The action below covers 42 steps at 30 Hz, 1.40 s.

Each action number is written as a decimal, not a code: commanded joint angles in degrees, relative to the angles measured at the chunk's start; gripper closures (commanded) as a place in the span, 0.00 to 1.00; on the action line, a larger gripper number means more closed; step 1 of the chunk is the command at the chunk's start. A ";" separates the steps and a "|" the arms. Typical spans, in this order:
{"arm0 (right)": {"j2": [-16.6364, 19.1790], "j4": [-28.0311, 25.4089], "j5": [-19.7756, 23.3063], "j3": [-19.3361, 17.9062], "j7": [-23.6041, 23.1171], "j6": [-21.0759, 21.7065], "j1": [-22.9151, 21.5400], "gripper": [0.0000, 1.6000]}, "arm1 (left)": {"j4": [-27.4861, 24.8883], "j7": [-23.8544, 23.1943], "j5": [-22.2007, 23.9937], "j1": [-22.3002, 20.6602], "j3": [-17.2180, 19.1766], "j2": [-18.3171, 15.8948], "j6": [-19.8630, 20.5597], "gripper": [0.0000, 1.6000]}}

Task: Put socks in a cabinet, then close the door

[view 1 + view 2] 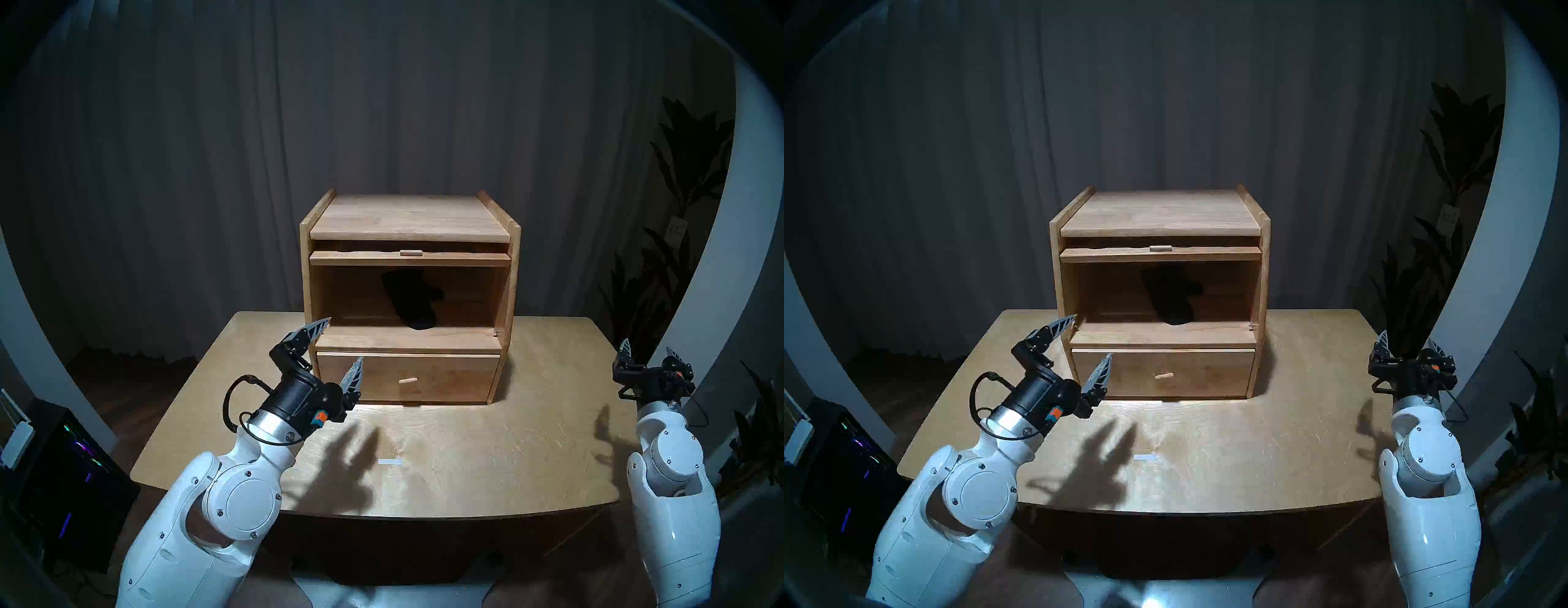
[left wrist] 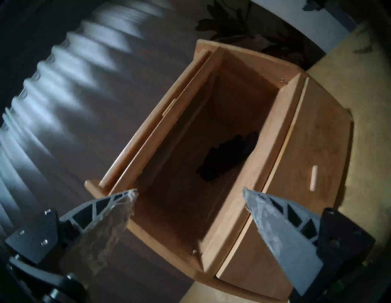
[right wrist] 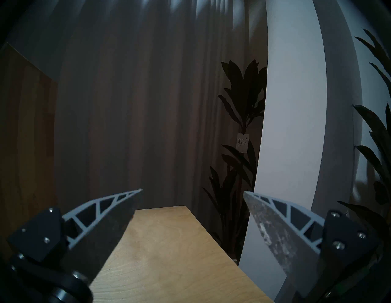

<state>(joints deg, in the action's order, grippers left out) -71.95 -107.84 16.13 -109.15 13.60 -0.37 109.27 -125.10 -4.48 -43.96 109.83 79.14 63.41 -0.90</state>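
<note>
The light-brown wooden cabinet (image 1: 409, 216) stands at the back middle of the table. Its upper compartment is open. The black socks (image 1: 410, 302) lie inside it, also seen in the left wrist view (image 2: 227, 155). The door (image 1: 409, 257) is raised flat under the top, only its front edge and tab handle (image 1: 410, 253) showing. My left gripper (image 1: 344, 339) is open and empty, just in front of the cabinet's lower left corner. My right gripper (image 1: 648, 350) is open and empty at the table's right edge, away from the cabinet.
The lower drawer (image 1: 407, 378) is shut, with a small peg knob (image 1: 407, 381). A small white strip (image 1: 389, 461) lies on the table (image 1: 488, 446) in front. A dark computer case (image 1: 63, 458) stands at the left, plants (image 1: 679, 191) at the right.
</note>
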 commanded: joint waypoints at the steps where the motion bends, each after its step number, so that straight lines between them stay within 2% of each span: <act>1: 0.75 -1.58 0.60 -0.79 -1.13 -0.76 0.16 0.00 | -3.08 -3.21 -7.71 -4.91 0.40 -4.02 2.15 0.00; 8: 1.03 -1.84 1.61 -1.34 -2.54 -0.90 0.76 0.00 | -3.21 -8.75 -15.18 -9.67 1.02 -6.22 4.81 0.00; 16: 1.39 -2.32 2.81 -2.02 -4.25 -1.13 1.48 0.00 | -2.62 -15.16 -21.45 -13.94 1.57 -6.62 8.13 0.00; 18: 1.53 -2.56 3.22 -2.26 -4.87 -1.26 1.77 0.00 | -2.59 -17.09 -22.39 -15.36 0.37 -5.58 9.37 0.00; 23: 1.76 -2.93 4.18 -2.81 -6.23 -1.48 2.36 0.00 | -4.19 -19.68 -22.08 -18.03 -4.38 0.00 12.80 0.00; 26: 1.83 -2.94 4.59 -3.02 -6.82 -1.48 2.56 0.00 | -5.40 -19.60 -21.67 -19.64 -6.79 1.74 15.02 0.00; 27: 1.84 -2.94 4.67 -3.06 -6.93 -1.48 2.60 0.00 | -5.82 -19.76 -20.30 -20.24 -7.60 2.41 15.35 0.00; 29: 1.90 -2.96 4.95 -3.20 -7.30 -1.49 2.74 0.00 | -6.04 -18.70 -21.96 -21.26 -8.02 3.70 16.86 0.00; 32: 2.03 -3.11 5.45 -3.47 -8.01 -1.61 3.01 0.00 | -5.68 -18.60 -20.99 -23.08 -9.29 5.91 19.41 0.00; 38: 2.28 -3.48 6.51 -4.07 -9.55 -1.91 3.64 0.00 | -0.29 -17.76 -23.17 -26.21 -11.20 9.57 25.83 0.00; 42: 2.38 -3.55 7.08 -4.38 -10.37 -1.99 3.92 0.00 | 4.58 -16.68 -26.59 -28.58 -12.16 11.98 28.96 0.00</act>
<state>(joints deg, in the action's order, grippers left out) -70.22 -109.79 22.45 -112.68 4.50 -1.44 113.12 -125.62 -23.08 -66.54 87.29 68.03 69.69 23.11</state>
